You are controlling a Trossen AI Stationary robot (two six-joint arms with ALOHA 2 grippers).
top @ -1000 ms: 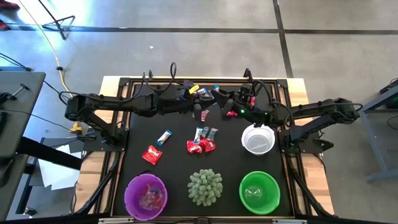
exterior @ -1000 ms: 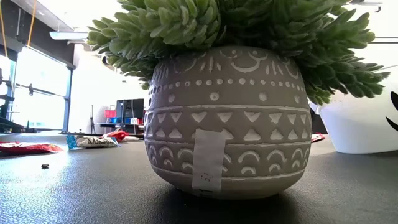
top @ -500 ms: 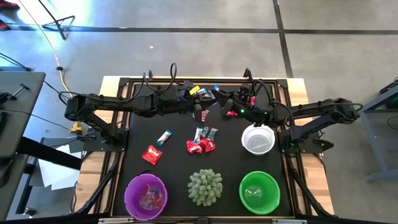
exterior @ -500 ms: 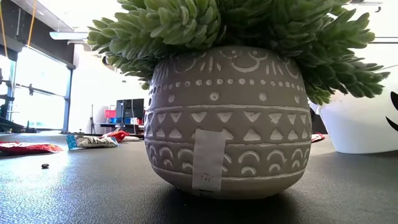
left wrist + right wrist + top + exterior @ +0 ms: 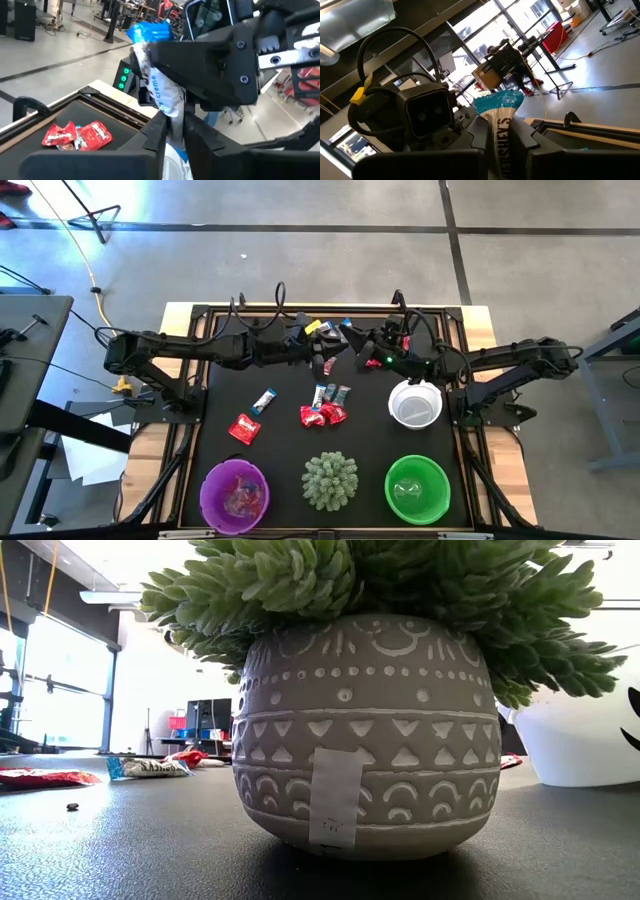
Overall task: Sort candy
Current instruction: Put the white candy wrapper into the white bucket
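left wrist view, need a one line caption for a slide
Blue-and-white candy pinched between both grippers in a mid-air handover, two red candies on the table below.

One blue-and-white wrapped candy bar is pinched upright between the left hand and the right hand, its blue crimped end uppermost, above the far side of the table beyond the spiky green plant. Just beyond the plant lie two red sweets touching each other, with one blue-and-white and two grey-teal ones beside them. Left of these lie another blue-and-white sweet and a red one.
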